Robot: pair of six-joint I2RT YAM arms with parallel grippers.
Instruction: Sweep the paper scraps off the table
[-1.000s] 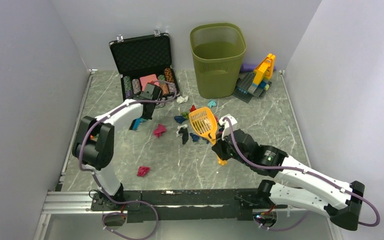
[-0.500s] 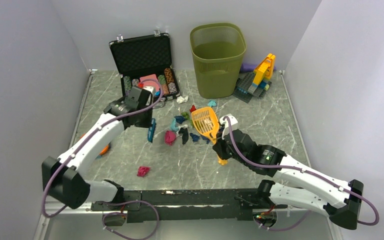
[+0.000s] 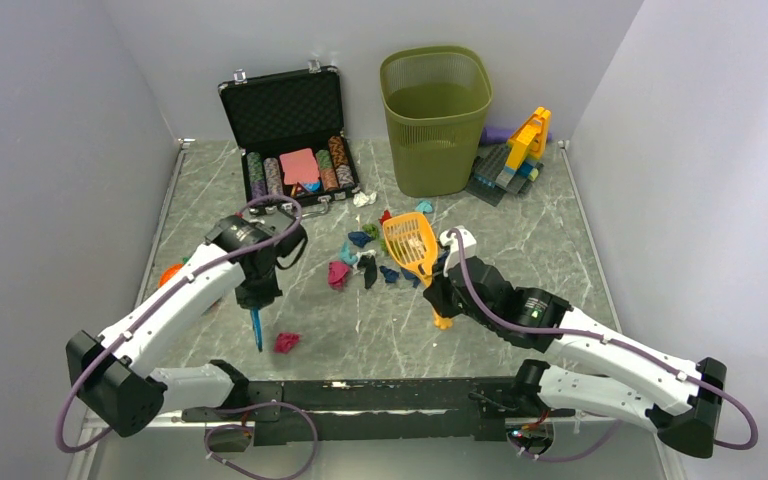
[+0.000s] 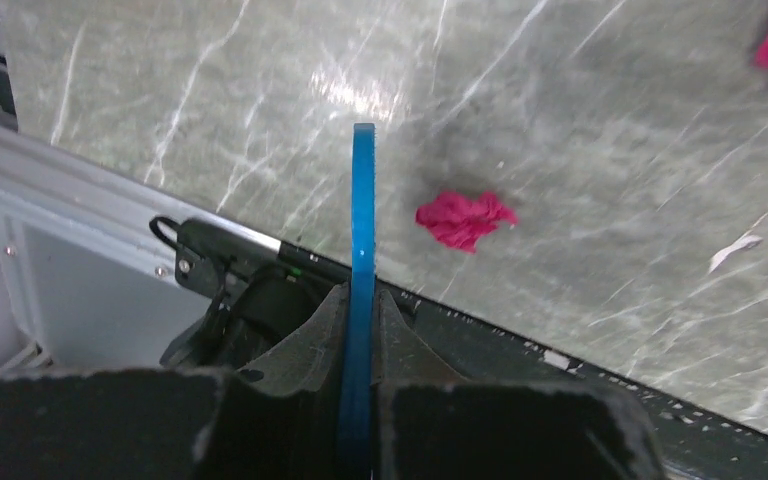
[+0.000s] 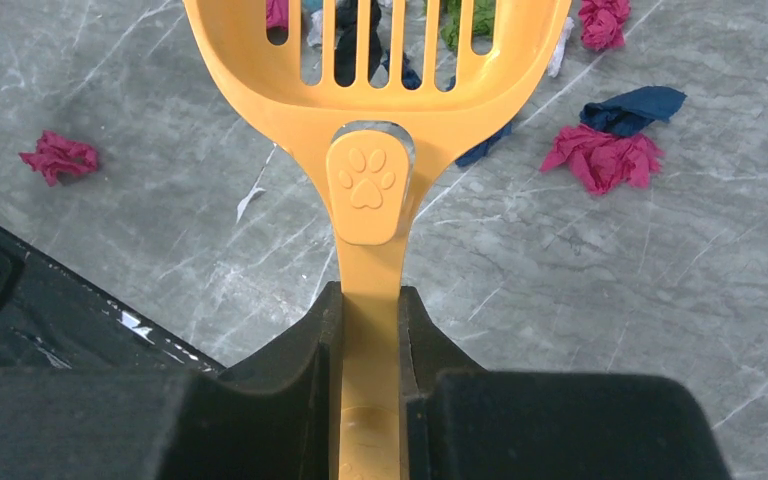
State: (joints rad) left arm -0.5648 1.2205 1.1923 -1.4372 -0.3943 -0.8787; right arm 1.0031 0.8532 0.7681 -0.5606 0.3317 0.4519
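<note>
- Top view: the left gripper [image 3: 257, 300] is seen over the near-left part of the table [image 3: 550, 250], clamped on a thin blue tool [image 3: 257, 330] that points toward the near edge. A lone red scrap [image 3: 286, 342] lies just beside the tool's tip, to its right.
- The right gripper [image 3: 440, 298] is clenched on the handle of an orange slotted scoop [image 3: 408, 245], whose bowl is held in the air above the paper scraps [image 3: 338, 273]. These are clustered at mid-table, in front of a green mesh bin [image 3: 435, 110]. One white wad sits near an open chip case [image 3: 285, 135]. Toy bricks [image 3: 515, 160] stand at the far right.
- Left wrist view: the blue tool is shown edge-on, pinched between the two dark fingers [image 4: 305, 345], with its tip over the marble close to the metal rail [image 4: 90, 190]. Whether the tip touches the table cannot be told. The lone red scrap is seen on the marble to the right of the blade, apart from it. A pink wad is cut off at the upper right corner.
- Right wrist view: the scoop's handle, marked with a paw print, is held tight between the fingers [image 5: 295, 365]. Scraps in pink, navy and green are glimpsed through the slots. A pink wad and a navy one lie to the right of the bowl, and a red one lies well to the left.
</note>
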